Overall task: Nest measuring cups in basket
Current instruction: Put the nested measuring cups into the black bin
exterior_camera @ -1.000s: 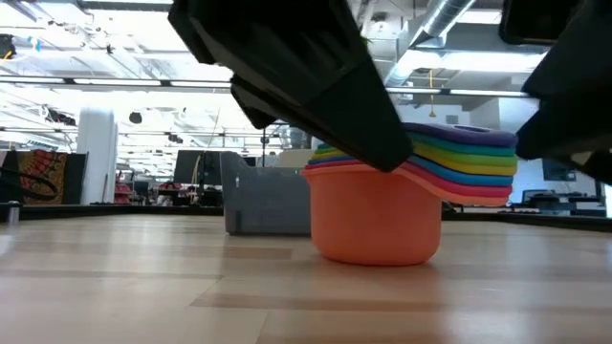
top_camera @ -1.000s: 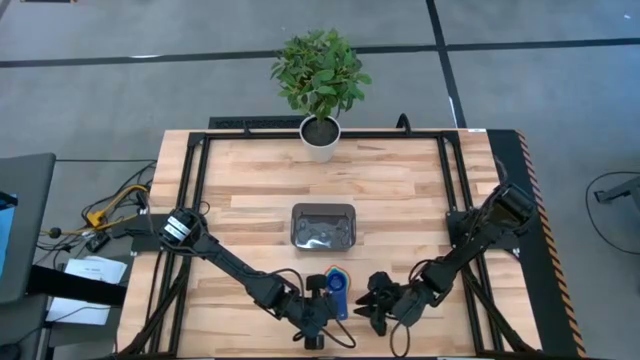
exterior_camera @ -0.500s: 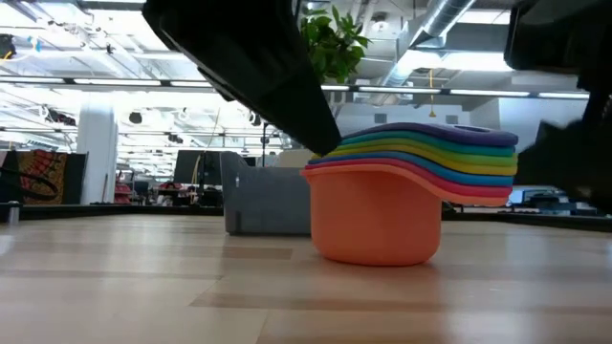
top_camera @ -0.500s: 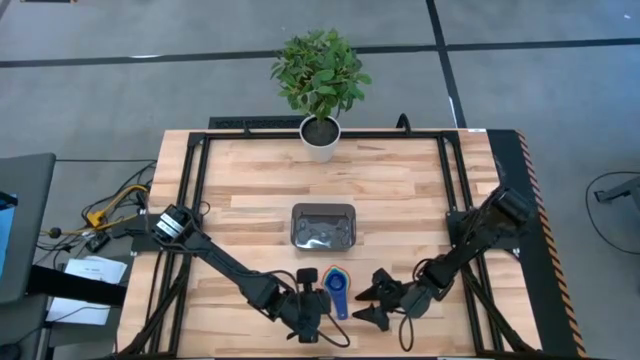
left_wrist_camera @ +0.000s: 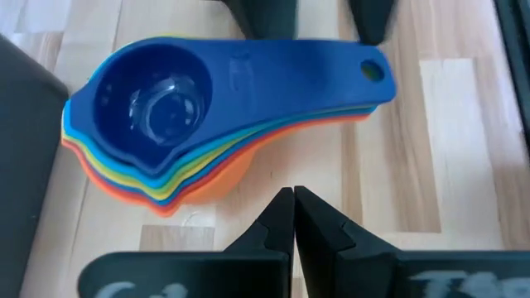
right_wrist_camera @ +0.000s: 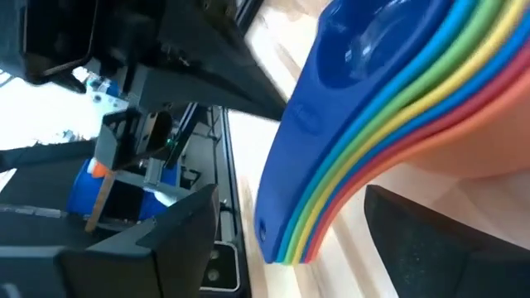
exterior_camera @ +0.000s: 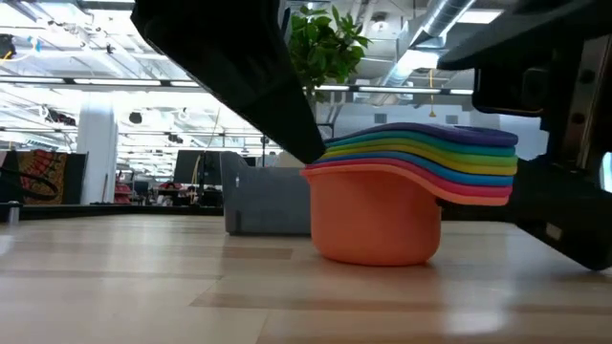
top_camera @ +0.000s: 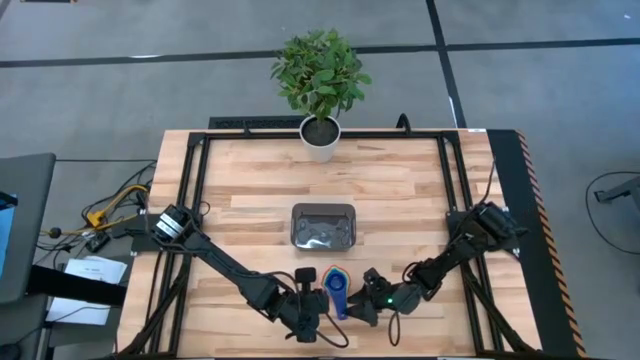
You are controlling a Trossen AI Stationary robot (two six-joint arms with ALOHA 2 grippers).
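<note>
High view | nested measuring cups (top_camera: pixel 337 288) stand on table (top_camera: pixel 400 190), near of empty basket (top_camera: pixel 322 225) | left gripper (top_camera: pixel 305 300) pressed together just left | right gripper (top_camera: pixel 368 297) spread, handle between fingers, likely lining up to lift the stack.

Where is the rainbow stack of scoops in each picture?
High view: the stack of scoops sits near the table's front edge, between the left hand and the right hand.
Low view: the stack stands in the middle, orange cup at the bottom.
Left wrist view: it fills the upper middle, blue scoop on top.
Right wrist view: it fills the right side, seen edge-on.
Shared landmark: the top blue scoop.
</note>
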